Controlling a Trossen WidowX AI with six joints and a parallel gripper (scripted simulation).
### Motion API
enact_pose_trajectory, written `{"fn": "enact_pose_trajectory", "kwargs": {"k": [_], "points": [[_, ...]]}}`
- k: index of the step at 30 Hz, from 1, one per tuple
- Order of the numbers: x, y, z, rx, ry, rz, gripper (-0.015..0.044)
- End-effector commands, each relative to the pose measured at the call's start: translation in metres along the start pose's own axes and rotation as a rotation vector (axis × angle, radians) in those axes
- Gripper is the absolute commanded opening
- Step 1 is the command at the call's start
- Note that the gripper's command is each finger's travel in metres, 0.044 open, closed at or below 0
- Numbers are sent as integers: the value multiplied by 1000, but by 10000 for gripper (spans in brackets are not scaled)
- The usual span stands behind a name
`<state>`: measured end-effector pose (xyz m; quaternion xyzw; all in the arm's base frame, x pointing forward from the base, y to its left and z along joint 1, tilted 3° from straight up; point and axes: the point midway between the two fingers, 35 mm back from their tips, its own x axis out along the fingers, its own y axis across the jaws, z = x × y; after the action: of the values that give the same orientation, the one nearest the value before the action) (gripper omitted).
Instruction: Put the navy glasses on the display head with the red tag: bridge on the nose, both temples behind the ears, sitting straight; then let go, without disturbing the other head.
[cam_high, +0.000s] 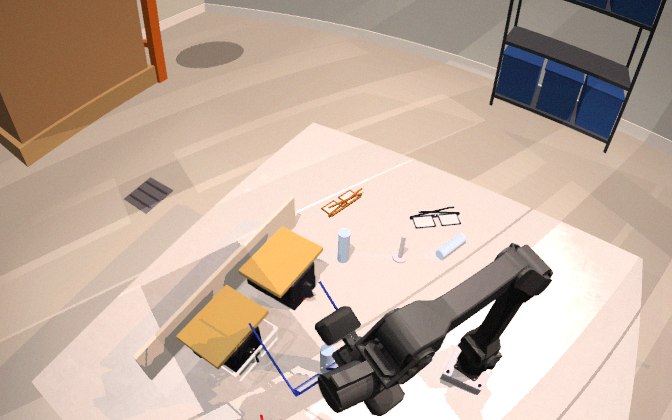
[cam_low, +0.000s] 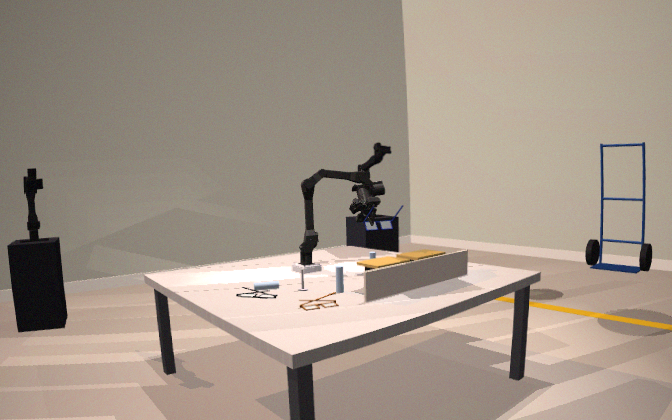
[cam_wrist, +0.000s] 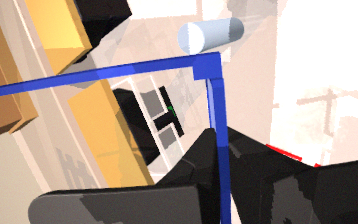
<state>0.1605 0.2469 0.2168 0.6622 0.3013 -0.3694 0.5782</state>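
Note:
My gripper (cam_high: 331, 372) (cam_low: 366, 210) (cam_wrist: 216, 136) is shut on the navy glasses (cam_high: 272, 359) (cam_low: 371, 226) (cam_wrist: 100, 74), gripping the bridge and holding them high in the air, tilted. Two black display heads with yellow tops stand in front of a beige board (cam_high: 220, 280) (cam_low: 415, 275). The head with the red tag (cam_high: 280, 260) (cam_low: 382, 261) (cam_wrist: 55, 25) is the farther one from the glasses. The other head (cam_high: 222, 325) (cam_low: 422, 254) (cam_wrist: 110, 135) carries a green tag and white glasses (cam_wrist: 153, 125). The navy glasses hang above the table in front of this other head.
Black glasses (cam_high: 435, 218) (cam_low: 256, 294) and orange glasses (cam_high: 342, 201) (cam_low: 317, 302) lie on the table. A pale blue cylinder (cam_high: 344, 245) (cam_low: 340, 279) stands upright, another (cam_high: 451, 246) (cam_low: 266, 285) lies flat, a third (cam_high: 327, 354) (cam_wrist: 210, 35) stands below the gripper. A peg (cam_high: 401, 250) (cam_low: 302, 280) stands mid-table.

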Motion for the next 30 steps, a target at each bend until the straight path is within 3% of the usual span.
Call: {"fn": "enact_pose_trajectory", "kwargs": {"k": [1, 30], "points": [[0, -1, 0, -2, -1, -3, 0], [11, 6, 8, -29, -31, -31, 0]]}}
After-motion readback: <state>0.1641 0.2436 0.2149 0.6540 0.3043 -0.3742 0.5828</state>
